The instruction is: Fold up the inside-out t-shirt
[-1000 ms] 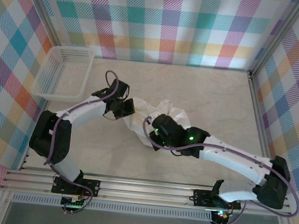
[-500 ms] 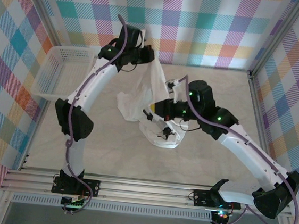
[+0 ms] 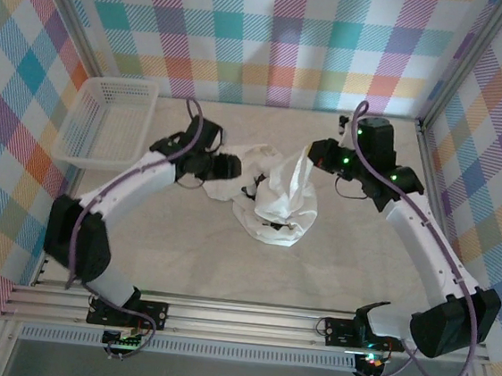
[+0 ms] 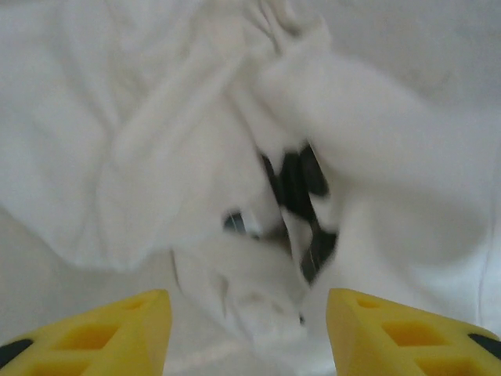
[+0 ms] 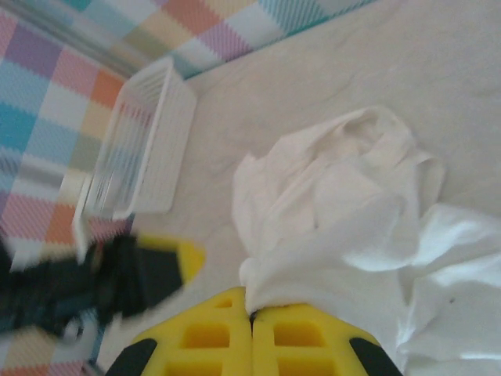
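Remote session: my right gripper (image 5: 250, 313) pinches the white shirt (image 3: 277, 200) while my left gripper (image 4: 249, 313) stands parted beside it.

The right fingers (image 5: 211, 337) press together on a fold of cloth, and from them the shirt hangs in a ridge down to a crumpled heap on the middle of the table (image 3: 359, 271). The left fingers (image 4: 102, 329) are spread with nothing between them at the heap's left edge, dark print (image 4: 293, 184) showing among the folds. A basket (image 3: 109, 124) sits well apart in the far left corner.
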